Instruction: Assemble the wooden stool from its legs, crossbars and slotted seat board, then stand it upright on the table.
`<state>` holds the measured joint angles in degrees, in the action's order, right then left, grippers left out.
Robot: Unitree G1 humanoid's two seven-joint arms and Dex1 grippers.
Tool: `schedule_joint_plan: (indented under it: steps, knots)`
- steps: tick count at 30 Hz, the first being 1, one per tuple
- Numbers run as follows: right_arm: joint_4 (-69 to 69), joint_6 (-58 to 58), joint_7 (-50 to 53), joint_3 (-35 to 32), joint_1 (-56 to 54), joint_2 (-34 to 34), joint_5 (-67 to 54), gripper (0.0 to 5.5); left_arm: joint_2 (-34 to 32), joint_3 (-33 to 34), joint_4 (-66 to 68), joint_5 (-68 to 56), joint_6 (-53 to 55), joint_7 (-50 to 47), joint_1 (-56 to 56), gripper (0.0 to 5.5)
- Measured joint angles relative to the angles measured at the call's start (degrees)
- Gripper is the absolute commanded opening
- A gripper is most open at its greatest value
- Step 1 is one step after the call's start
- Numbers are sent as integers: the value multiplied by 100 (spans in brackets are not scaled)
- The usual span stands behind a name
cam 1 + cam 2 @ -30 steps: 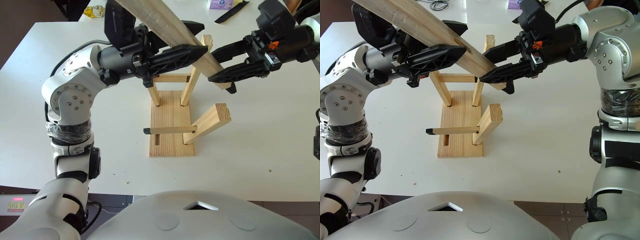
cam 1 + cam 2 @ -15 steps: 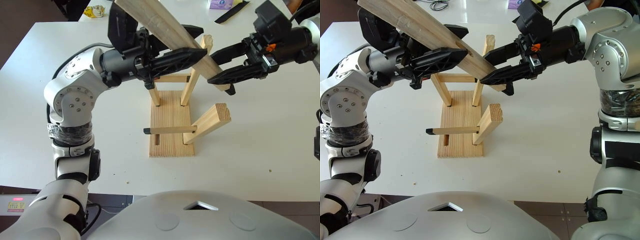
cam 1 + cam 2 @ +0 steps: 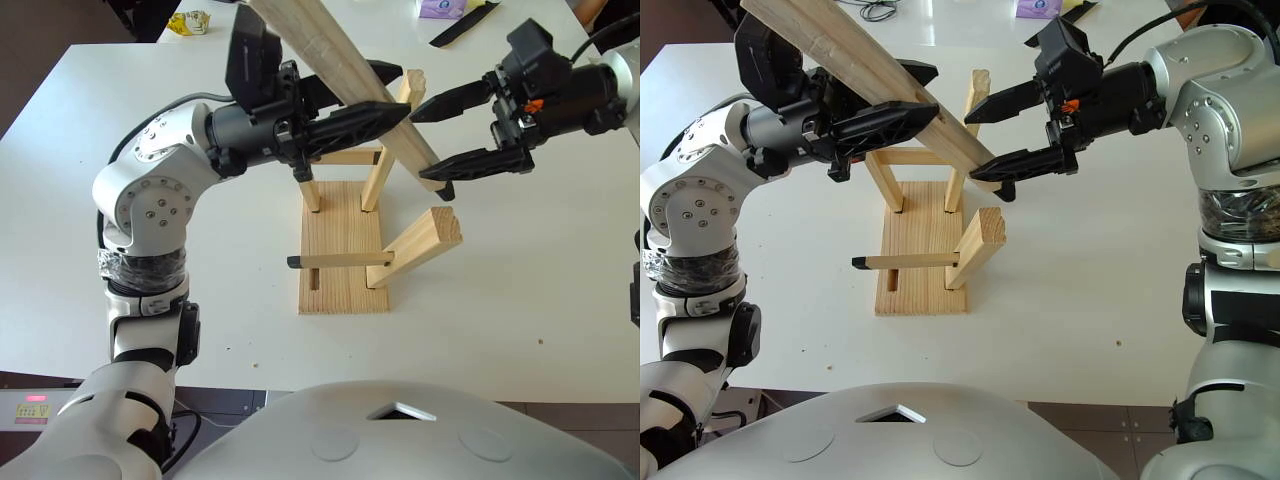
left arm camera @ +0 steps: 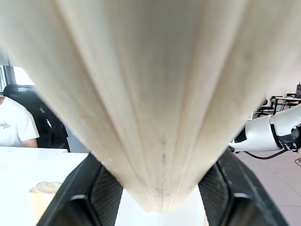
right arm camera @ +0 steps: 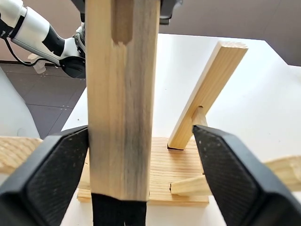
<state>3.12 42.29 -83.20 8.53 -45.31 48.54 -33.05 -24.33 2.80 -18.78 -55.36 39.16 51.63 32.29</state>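
A white, smooth desk (image 3: 520,300) is seen carrying one flat rectangular seat board (image 3: 340,285) of pale grained wood, laid lengthwise away from the robot, with a narrow slot cut near its near left corner. Four square-section wooden legs are counted. The held leg (image 3: 330,60), the longest in view, is carried aslant in the air above the board, clamped between the closed black jaws of the left gripper (image 3: 395,90); a mortise is cut into one face near its lower end. That lower end is placed between the jaws of the right gripper (image 3: 425,143), which are spread apart on either side of it, not clamped. Two upright legs (image 3: 311,190) (image 3: 378,175) are set in the far end of the board and are joined by one thin far crossbar (image 3: 345,157). One tilted leg (image 3: 420,243) is leaned outward at the board's near right corner. From it a second, dark-tipped crossbar (image 3: 335,260) is run level toward the left, just above the board. Two crossbars are thus counted.
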Motion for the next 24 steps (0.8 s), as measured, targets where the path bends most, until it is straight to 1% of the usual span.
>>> schedule_joint_plan:
  steps: [1,3,7,9,12,14,16,19,22,23,24]
  knots:
    - [-78,-23,33,-31,82,54,43,453,-33,44,21,23,2,-30,29,206]
    - [-209,-89,102,-219,281,183,78,453,-183,247,40,13,26,-98,114,206]
    - [-312,-268,240,-704,948,558,178,453,-670,884,83,33,60,-546,432,206]
    - [-309,-410,259,-922,1588,747,221,453,-930,1202,147,129,48,-880,533,206]
    - [-282,-459,393,-1222,2256,829,248,453,-1310,1548,96,86,191,-952,474,206]
    - [-209,-470,561,-1471,2704,837,240,453,-1691,1837,-1,4,390,-923,266,206]
    - [-117,-469,678,-1615,3052,837,225,453,-1930,2053,-94,-111,513,-855,26,206]
    - [443,-366,936,-2174,3989,817,122,453,-2259,2348,-151,-274,640,-497,-481,206]
    - [827,-293,1010,-2544,4711,810,-12,453,-2318,2805,-224,-548,709,-156,-1205,206]
    - [898,-260,1042,-2628,4875,807,-39,453,-2328,2882,-307,-494,616,-6,-1492,206]
    - [968,-236,1090,-2695,5052,807,-52,453,-2326,2897,-498,-215,351,273,-2007,206]
